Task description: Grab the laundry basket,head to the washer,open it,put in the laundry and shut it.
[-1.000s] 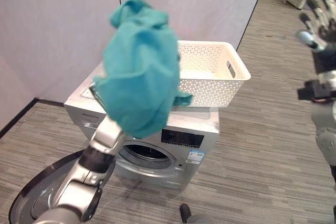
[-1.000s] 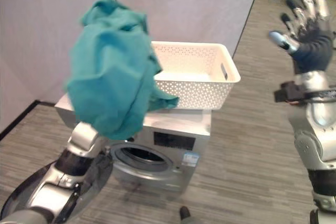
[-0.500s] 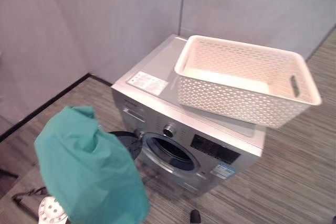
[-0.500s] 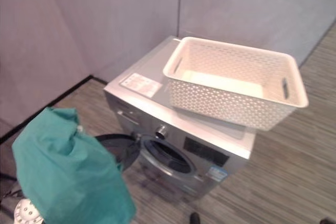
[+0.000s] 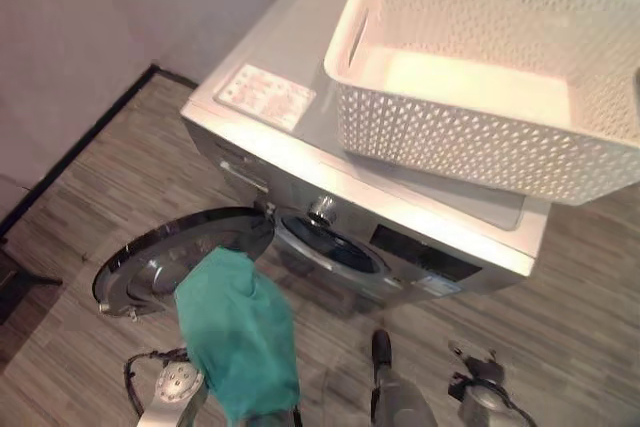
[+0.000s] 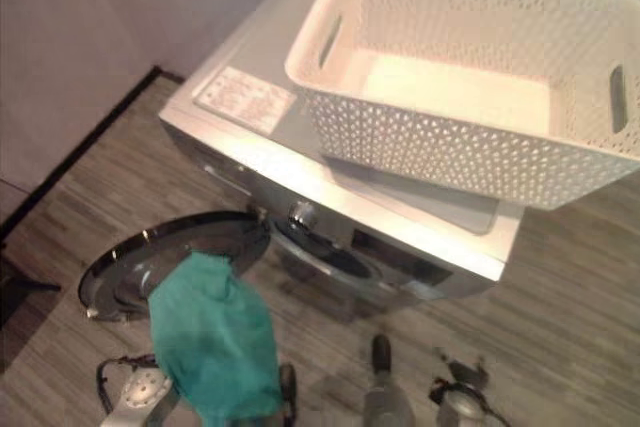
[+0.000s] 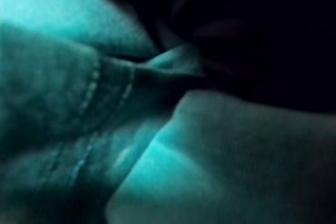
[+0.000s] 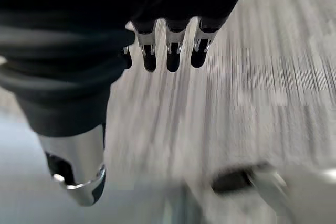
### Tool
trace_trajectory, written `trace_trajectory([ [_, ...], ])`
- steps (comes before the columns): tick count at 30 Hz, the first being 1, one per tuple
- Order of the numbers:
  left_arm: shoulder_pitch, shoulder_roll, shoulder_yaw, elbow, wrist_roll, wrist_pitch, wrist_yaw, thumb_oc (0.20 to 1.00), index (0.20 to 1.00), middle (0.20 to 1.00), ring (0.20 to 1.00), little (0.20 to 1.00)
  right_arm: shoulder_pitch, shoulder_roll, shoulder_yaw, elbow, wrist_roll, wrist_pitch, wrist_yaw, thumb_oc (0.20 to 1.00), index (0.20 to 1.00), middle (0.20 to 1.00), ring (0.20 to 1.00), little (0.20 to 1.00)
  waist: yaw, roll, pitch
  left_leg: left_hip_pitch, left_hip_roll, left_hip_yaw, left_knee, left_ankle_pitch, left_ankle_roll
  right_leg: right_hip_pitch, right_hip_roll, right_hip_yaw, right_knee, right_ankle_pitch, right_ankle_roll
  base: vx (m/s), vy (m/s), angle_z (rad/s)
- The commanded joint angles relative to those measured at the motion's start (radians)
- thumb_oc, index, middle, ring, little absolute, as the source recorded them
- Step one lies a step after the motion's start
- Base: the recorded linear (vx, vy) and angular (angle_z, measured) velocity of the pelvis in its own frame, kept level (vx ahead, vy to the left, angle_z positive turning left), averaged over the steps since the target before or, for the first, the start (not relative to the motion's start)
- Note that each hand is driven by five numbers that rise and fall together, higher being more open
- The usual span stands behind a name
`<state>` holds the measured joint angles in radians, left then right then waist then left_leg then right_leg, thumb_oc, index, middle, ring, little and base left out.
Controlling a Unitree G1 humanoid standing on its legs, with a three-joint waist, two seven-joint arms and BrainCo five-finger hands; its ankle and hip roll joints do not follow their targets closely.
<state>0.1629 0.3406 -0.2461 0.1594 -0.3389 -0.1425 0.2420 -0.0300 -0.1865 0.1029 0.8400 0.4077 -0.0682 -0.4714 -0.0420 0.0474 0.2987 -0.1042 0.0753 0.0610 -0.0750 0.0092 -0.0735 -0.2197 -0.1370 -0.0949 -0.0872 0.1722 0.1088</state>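
A teal cloth [image 5: 235, 332] hangs low over the floor, just in front of the washer's open round door [image 5: 170, 257]. It is draped over my left hand, which is hidden beneath it; the same cloth [image 7: 79, 103] lies right against the left wrist camera. The silver washer [image 5: 290, 152] has its dark drum opening [image 5: 335, 252] uncovered, to the right of the cloth. The white perforated laundry basket [image 5: 480, 147] stands on the washer's top and looks empty. My right hand [image 8: 171, 51] is open, its fingers straight, above the striped floor.
A grey wall with a black baseboard [image 5: 75, 152] runs along the left. The swung-out door takes up the floor left of the drum opening. A white label [image 5: 265, 97] lies on the washer's top beside the basket. Wood-patterned floor [image 5: 590, 287] stretches to the right.
The camera has tilted down and moved closer to the washer. The teal cloth has come down from above the basket's height to the height of the open door.
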Motion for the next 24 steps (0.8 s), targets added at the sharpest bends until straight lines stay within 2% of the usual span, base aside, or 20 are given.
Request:
trace_trajectory([
  [1,-0.071,-0.017,-0.015,0.017,-0.037,-0.072,0.051,0.2,0.2,0.2,0.2,0.2,-0.022,-0.013,-0.019,0.004,-0.042,-0.018,-0.015,1.0,1.0,1.0,1.0,1.0,-0.012,-0.035,-0.002,-0.017,0.011,0.017,0.006,-0.033,0.013,-0.013,-0.048,-0.017,0.063,-0.095,0.05,-0.09,-0.069,0.0],
  [3,-0.127,-0.045,-0.038,0.071,-0.049,-0.079,0.08,0.2,0.2,0.2,0.2,0.2,-0.052,-0.009,0.014,-0.002,-0.055,-0.019,-0.039,1.0,1.0,1.0,1.0,1.0,-0.013,-0.037,0.018,-0.049,0.015,0.022,0.01,-0.024,0.01,-0.046,-0.046,-0.012,0.068,-0.09,0.048,-0.07,-0.072,-0.07],
  [5,-0.308,-0.143,-0.077,0.26,-0.12,-0.088,0.167,0.2,0.2,0.2,0.2,0.2,-0.142,0.007,0.08,0.049,-0.095,0.002,-0.131,1.0,1.0,1.0,1.0,1.0,-0.032,-0.043,0.08,-0.138,0.03,0.034,-0.005,0.014,-0.002,-0.152,-0.039,-0.009,0.081,-0.076,0.041,-0.13,-0.149,-0.1],
  [9,-0.488,-0.168,-0.031,0.379,-0.144,-0.106,0.242,0.2,0.2,0.2,0.2,0.2,-0.181,0.011,0.108,0.064,-0.1,-0.012,-0.17,1.0,1.0,1.0,1.0,1.0,-0.057,-0.048,0.111,-0.203,0.047,0.033,-0.012,0.035,-0.022,-0.225,-0.032,-0.014,0.092,-0.069,0.039,-0.06,-0.088,-0.02],
  [11,-0.642,-0.149,0.042,0.494,-0.192,-0.123,0.297,0.2,0.2,0.2,0.2,0.2,-0.186,0.02,0.141,0.031,-0.106,-0.032,-0.178,1.0,1.0,1.0,1.0,1.0,-0.081,-0.055,0.132,-0.252,0.058,0.03,-0.012,0.047,-0.036,-0.286,-0.023,-0.019,0.121,-0.07,0.037,-0.05,-0.084,-0.01],
  [17,-0.841,-0.099,0.084,0.653,-0.232,-0.133,0.335,0.2,0.2,0.2,0.2,0.2,-0.192,0.021,0.201,-0.046,-0.124,-0.069,-0.174,1.0,1.0,1.0,1.0,1.0,-0.118,-0.072,0.152,-0.302,0.073,0.033,-0.012,0.053,-0.053,-0.348,-0.011,-0.023,0.141,-0.069,0.036,-0.01,-0.054,0.02],
  [19,-0.951,-0.039,0.104,0.717,-0.238,-0.129,0.357,0.2,0.2,0.2,0.2,0.2,-0.188,0.016,0.229,-0.08,-0.14,-0.084,-0.173,1.0,1.0,1.0,1.0,1.0,-0.137,-0.08,0.158,-0.328,0.08,0.034,-0.012,0.054,-0.059,-0.38,-0.005,-0.026,0.144,-0.065,0.039,0.01,-0.06,0.06],
  [24,-1.11,0.033,0.088,0.807,-0.22,-0.103,0.375,0.2,0.2,0.2,0.2,0.2,-0.175,0.003,0.251,-0.119,-0.148,-0.102,-0.165,1.0,1.0,1.0,1.0,1.0,-0.162,-0.083,0.16,-0.355,0.086,0.032,-0.012,0.053,-0.066,-0.416,0.0,-0.026,0.159,-0.067,0.041,0.02,-0.054,0.01],
])
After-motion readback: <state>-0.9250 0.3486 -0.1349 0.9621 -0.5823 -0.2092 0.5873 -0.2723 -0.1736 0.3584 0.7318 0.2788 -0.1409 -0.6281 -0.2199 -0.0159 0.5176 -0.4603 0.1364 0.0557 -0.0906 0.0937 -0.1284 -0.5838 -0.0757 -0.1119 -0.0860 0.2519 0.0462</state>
